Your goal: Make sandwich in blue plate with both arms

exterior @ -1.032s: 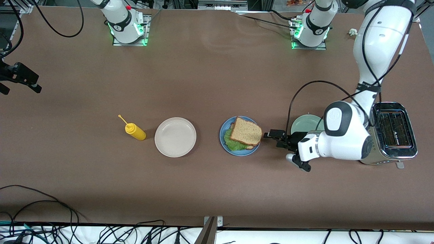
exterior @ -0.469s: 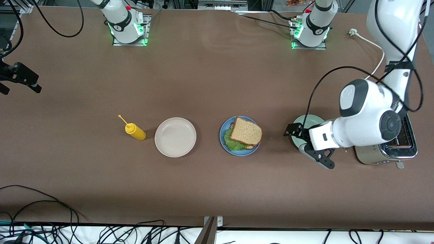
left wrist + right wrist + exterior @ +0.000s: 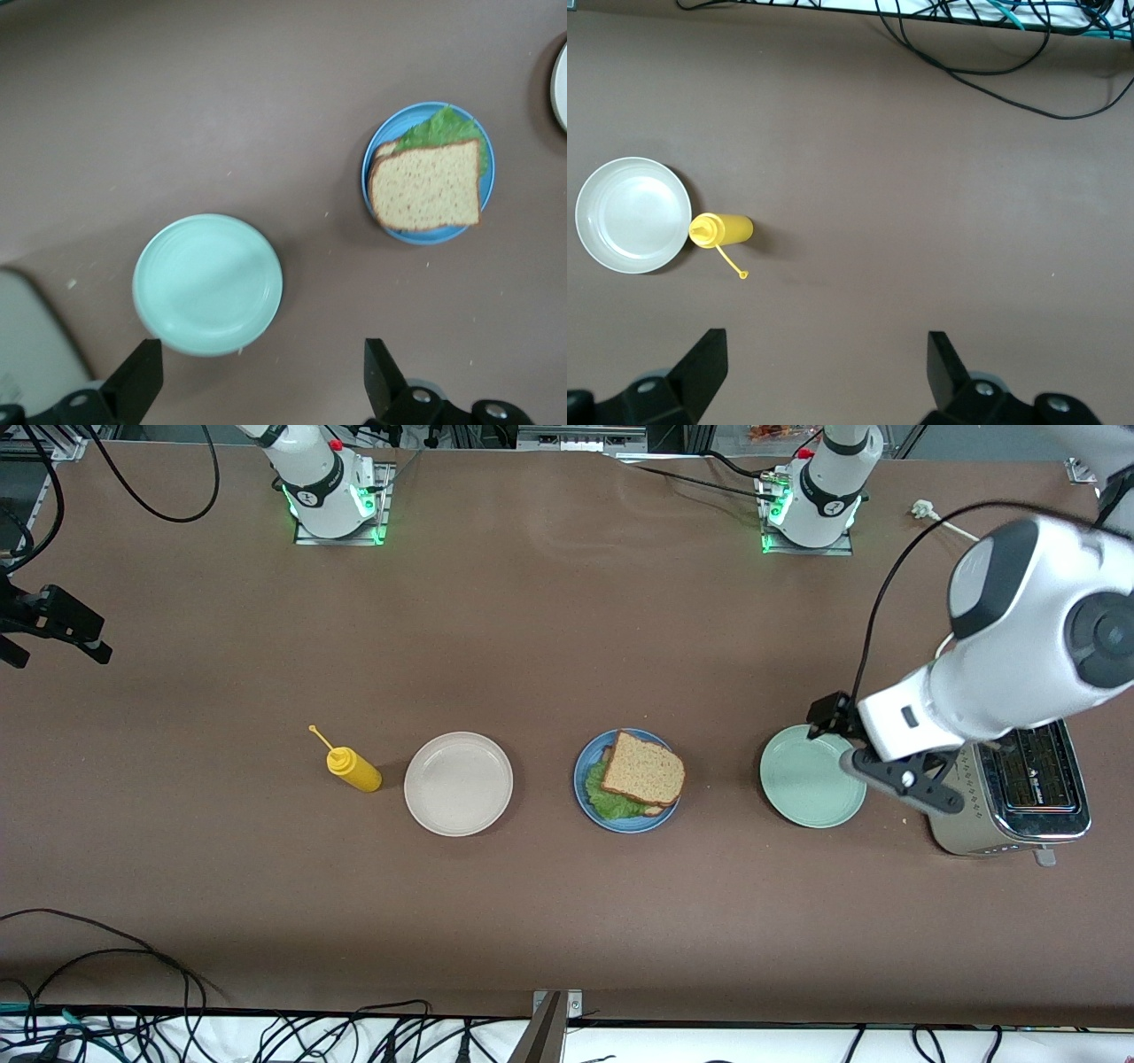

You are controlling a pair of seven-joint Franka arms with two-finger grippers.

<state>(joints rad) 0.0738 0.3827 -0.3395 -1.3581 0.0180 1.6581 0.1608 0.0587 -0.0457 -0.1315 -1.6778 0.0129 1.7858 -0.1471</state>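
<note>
The sandwich (image 3: 644,771) lies on the blue plate (image 3: 581,779) in the middle of the table: a brown bread slice on top, green lettuce (image 3: 611,802) sticking out underneath. In the left wrist view the sandwich (image 3: 425,184) and the blue plate (image 3: 369,164) appear some way off. My left gripper (image 3: 828,715) hangs open and empty over the edge of a pale green plate (image 3: 806,779); its fingers (image 3: 142,376) stand wide apart. My right gripper (image 3: 53,624) waits high over the right arm's end of the table, open (image 3: 826,365), holding nothing.
A silver toaster (image 3: 1019,797) stands beside the pale green plate (image 3: 207,283), under my left arm. A beige-white plate (image 3: 458,783) and a yellow squeeze bottle (image 3: 354,769) sit toward the right arm's end. Cables (image 3: 89,957) trail along the table edge nearest the camera.
My left arm has lifted and drawn back from beside the blue plate toward the toaster, uncovering the pale green plate. Its fingers stayed open. The right gripper has not moved.
</note>
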